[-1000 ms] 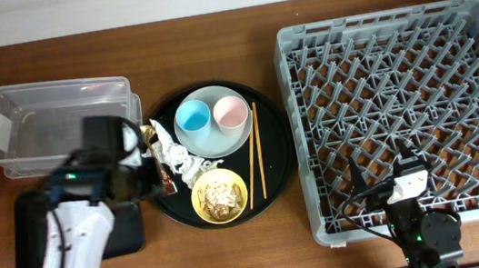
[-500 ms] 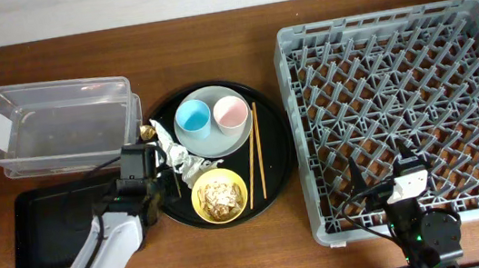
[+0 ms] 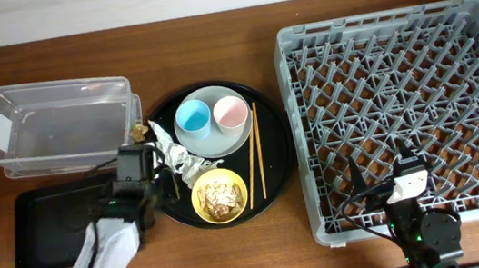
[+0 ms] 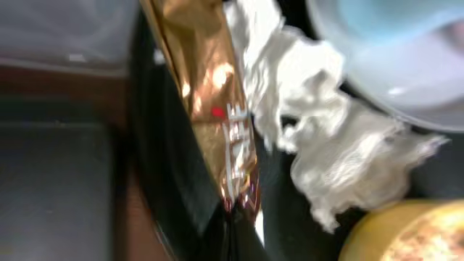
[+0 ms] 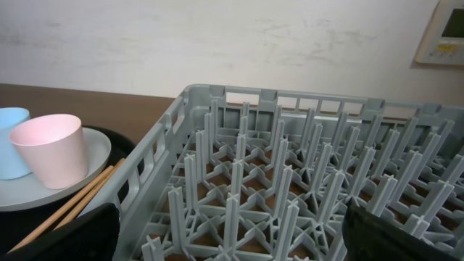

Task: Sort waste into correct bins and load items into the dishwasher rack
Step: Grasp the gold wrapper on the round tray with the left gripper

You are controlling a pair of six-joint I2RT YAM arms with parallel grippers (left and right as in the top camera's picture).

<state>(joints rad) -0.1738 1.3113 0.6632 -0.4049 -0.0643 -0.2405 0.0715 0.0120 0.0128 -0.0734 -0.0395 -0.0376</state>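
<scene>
left wrist cam shows the wrapper (image 4: 214,109) right beside the crumpled paper (image 4: 326,145), overhead mostly hides it behind my left gripper (image 3: 154,167) mid-left; can't tell if it's gripping. black tray (image 3: 40,227) lower left has room

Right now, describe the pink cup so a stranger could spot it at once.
Left of the big grey rack sits a round black tray. On its pale plate stand two small cups; the pink cup is the one nearer the rack, beside the light-blue cup.
</scene>
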